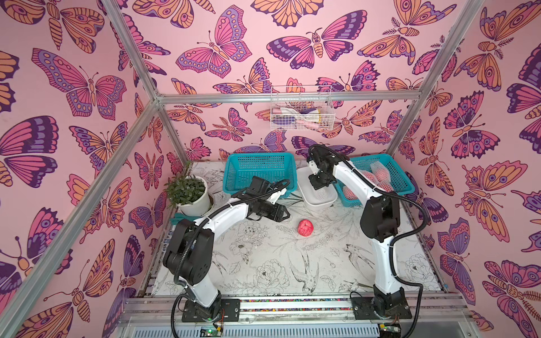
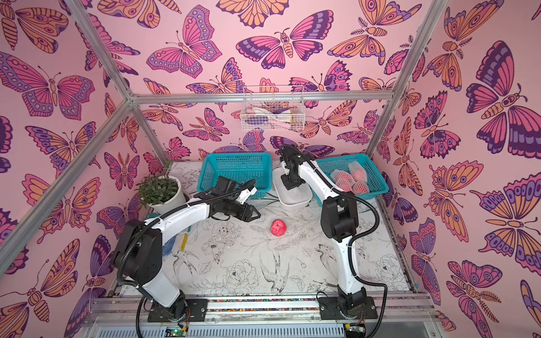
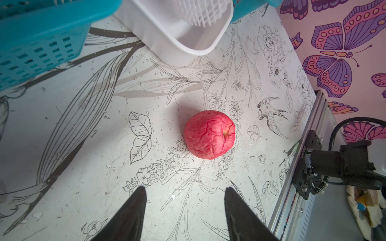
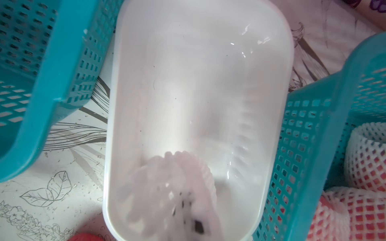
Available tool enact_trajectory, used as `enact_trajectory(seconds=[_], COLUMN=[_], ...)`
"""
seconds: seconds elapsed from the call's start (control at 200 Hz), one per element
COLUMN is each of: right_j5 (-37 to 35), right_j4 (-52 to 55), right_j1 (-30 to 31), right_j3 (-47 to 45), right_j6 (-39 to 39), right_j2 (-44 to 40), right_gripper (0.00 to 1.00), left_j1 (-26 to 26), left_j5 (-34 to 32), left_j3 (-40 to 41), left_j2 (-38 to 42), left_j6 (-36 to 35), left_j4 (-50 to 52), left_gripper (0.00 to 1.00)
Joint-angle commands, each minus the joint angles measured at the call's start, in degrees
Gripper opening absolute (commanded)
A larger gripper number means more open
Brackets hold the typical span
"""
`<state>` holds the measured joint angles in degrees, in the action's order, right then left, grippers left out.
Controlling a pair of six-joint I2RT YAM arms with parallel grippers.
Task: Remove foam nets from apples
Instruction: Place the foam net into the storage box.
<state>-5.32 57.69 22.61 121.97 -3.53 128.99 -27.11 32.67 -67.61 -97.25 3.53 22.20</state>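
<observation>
Netted apples in teal basket; single foam net in white tray

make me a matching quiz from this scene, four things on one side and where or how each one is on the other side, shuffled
Things:
1. bare apple
2. loose foam net
3. netted apples
4. left gripper

States:
A. in a teal basket
B. open, holding nothing, pointed toward the bare apple
C. lying on the table
D. pinched in the shut right gripper above the white tray

Pairs: 1-C, 2-D, 3-A, 4-B
</observation>
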Motion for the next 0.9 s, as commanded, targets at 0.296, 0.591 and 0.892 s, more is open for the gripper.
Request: enact_trajectory(seconds=[0.296, 0.591, 0.892], right_j5=[3.82, 3.63, 5.35], right_j4=[4.95, 1.19, -1.56], right_j1=[-1.62, -1.83, -1.81], right_j3=[8.00, 9.01, 8.46], right_j6=[1.04, 1.69, 1.85], right_j2=[9.70, 7.87, 5.12], right_gripper=[0.32, 0.99, 0.99], left_j1=[-0.31, -1.17, -2.33], left_j5=[2.40, 1.10, -0.77], left_j3=[-1.66, -0.41, 0.54], left_j2=[-1.49, 0.04, 1.80], left_j6=[-1.04, -1.38, -2.21], left_j4=[3.34, 3.63, 3.80], left_gripper=[0.61, 0.62, 0.65])
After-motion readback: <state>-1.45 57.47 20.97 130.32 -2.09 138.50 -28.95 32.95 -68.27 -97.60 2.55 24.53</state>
